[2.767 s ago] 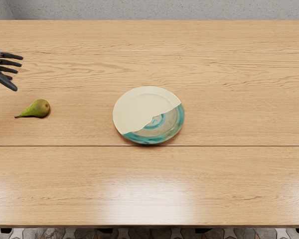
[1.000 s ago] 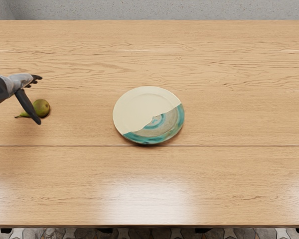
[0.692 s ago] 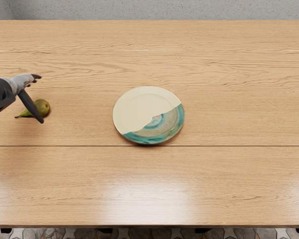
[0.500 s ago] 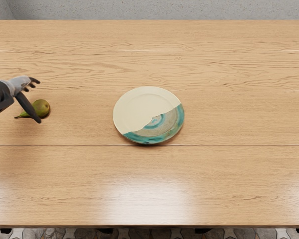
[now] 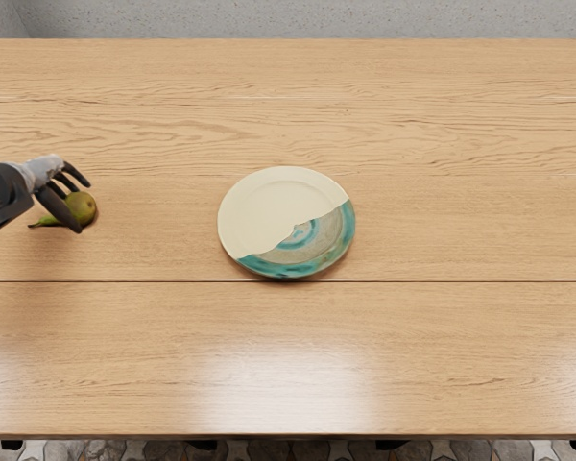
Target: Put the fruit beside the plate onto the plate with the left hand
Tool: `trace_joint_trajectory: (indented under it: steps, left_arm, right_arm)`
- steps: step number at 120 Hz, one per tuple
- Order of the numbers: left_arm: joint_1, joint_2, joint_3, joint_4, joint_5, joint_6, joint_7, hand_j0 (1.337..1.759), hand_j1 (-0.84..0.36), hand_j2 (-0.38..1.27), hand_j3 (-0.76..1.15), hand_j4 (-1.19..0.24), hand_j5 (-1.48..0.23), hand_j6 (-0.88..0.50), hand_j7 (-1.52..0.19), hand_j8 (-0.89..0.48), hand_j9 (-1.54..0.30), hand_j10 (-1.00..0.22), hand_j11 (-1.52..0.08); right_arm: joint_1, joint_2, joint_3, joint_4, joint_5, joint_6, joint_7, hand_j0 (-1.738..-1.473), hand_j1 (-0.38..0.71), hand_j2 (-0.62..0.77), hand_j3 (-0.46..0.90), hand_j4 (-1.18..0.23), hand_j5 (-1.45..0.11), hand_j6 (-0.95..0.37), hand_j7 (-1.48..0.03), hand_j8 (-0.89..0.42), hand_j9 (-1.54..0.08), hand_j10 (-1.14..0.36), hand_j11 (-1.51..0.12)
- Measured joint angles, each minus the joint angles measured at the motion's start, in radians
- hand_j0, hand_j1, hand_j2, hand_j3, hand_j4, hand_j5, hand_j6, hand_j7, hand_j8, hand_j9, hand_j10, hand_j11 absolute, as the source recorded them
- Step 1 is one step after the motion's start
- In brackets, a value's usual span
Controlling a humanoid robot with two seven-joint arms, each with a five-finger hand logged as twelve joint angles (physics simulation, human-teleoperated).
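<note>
- One wooden table (image 5: 413,365) fills my view, and only a few things sit on it.
- Next in size, the plate (image 5: 264,206) lies flat near the middle of the table, a little toward the back edge, with nothing on it.
- My left hand (image 5: 53,184) comes in over the left edge, and the right arm is out of view.
- Its fingers (image 5: 74,177) are spread and cupped over the fruit. The thumb reaches down on the near side and the others arch over the far side. I see no firm closure yet, so I judge the hand to be open around the fruit, not gripping it.
- Smallest, the pear (image 5: 83,206) lies on its side close to the left edge, well apart from the plate. Its stem end points at that edge and is partly hidden behind the thumb.
- I'd call this the grasping step, with the reach done and the lift not begun.
- Next I need to close the fingers on the fat end without rolling the pear away, then lift it and carry it rightward to the plate.
</note>
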Motion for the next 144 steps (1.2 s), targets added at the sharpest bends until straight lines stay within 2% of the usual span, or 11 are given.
trace_joint_trajectory:
  steps: [33, 59, 71, 81, 96, 123, 134, 144]
  left_arm:
    - [0.000, 0.000, 0.013, 0.001, 0.000, 0.000, 0.000, 1.658, -0.21, 0.10, 0.00, -0.48, -0.60, -0.53, -0.61, -0.47, -0.61, -0.48, -0.61]
    - [0.002, 0.001, 0.014, 0.003, 0.000, 0.000, 0.000, 1.657, -0.23, 0.29, 0.00, -0.55, -0.69, -0.54, -0.70, -0.52, -0.70, -0.52, -0.71]
    - [0.003, 0.000, 0.014, 0.003, 0.002, -0.001, 0.000, 1.657, -0.24, 0.30, 0.00, -0.58, -0.72, -0.53, -0.72, -0.51, -0.73, -0.50, -0.74]
    - [0.016, 0.000, 0.012, 0.002, 0.012, 0.003, 0.000, 1.654, -0.22, 0.28, 0.00, -0.61, -0.70, -0.57, -0.72, -0.59, -0.74, -0.50, -0.76]
    - [0.019, 0.000, 0.011, 0.002, 0.018, 0.004, -0.001, 1.654, -0.21, 0.32, 0.00, -0.65, -0.68, -0.61, -0.70, -0.59, -0.73, -0.53, -0.78]
    - [0.013, 0.003, 0.013, 0.003, 0.004, 0.000, -0.001, 1.655, -0.26, 0.46, 0.00, -0.70, -0.80, -0.52, -0.79, -0.51, -0.80, -0.50, -0.87]
    - [-0.004, 0.000, 0.009, 0.008, -0.019, -0.001, -0.001, 1.656, -0.28, 0.53, 0.00, -0.70, -0.86, -0.53, -0.85, -0.48, -0.85, -0.51, -0.91]
    - [-0.024, 0.001, 0.005, 0.015, -0.049, -0.003, -0.001, 1.656, -0.30, 0.56, 0.00, -0.70, -0.90, -0.46, -0.89, -0.46, -0.89, -0.50, -0.93]
  right_arm:
    - [0.000, 0.000, 0.000, 0.000, 0.000, 0.000, 0.000, -1.658, -0.35, 0.00, 0.00, 0.00, 0.00, 0.00, 0.00, 0.00, 0.00, 0.00, 0.00]
    - [0.000, 0.000, 0.000, 0.000, 0.000, 0.000, 0.000, -1.658, -0.35, 0.00, 0.00, 0.00, 0.00, 0.00, 0.00, 0.00, 0.00, 0.00, 0.00]
    - [0.000, 0.000, 0.000, 0.000, 0.000, 0.000, 0.000, -1.658, -0.35, 0.00, 0.00, 0.00, 0.00, 0.00, 0.00, 0.00, 0.00, 0.00, 0.00]
    - [0.000, 0.000, 0.000, 0.000, 0.000, 0.000, 0.000, -1.658, -0.35, 0.00, 0.00, 0.00, 0.00, 0.00, 0.00, 0.00, 0.00, 0.00, 0.00]
    - [0.000, 0.000, 0.000, 0.000, 0.000, 0.000, 0.000, -1.658, -0.35, 0.00, 0.00, 0.00, 0.00, 0.00, 0.00, 0.00, 0.00, 0.00, 0.00]
    - [0.000, 0.000, 0.000, 0.000, 0.000, 0.000, 0.000, -1.658, -0.35, 0.00, 0.00, 0.00, 0.00, 0.00, 0.00, 0.00, 0.00, 0.00, 0.00]
    - [0.000, 0.000, 0.000, 0.000, 0.000, 0.000, 0.000, -1.658, -0.35, 0.00, 0.00, 0.00, 0.00, 0.00, 0.00, 0.00, 0.00, 0.00, 0.00]
    - [0.000, 0.000, 0.000, 0.000, 0.000, 0.000, 0.000, -1.658, -0.35, 0.00, 0.00, 0.00, 0.00, 0.00, 0.00, 0.00, 0.00, 0.00, 0.00]
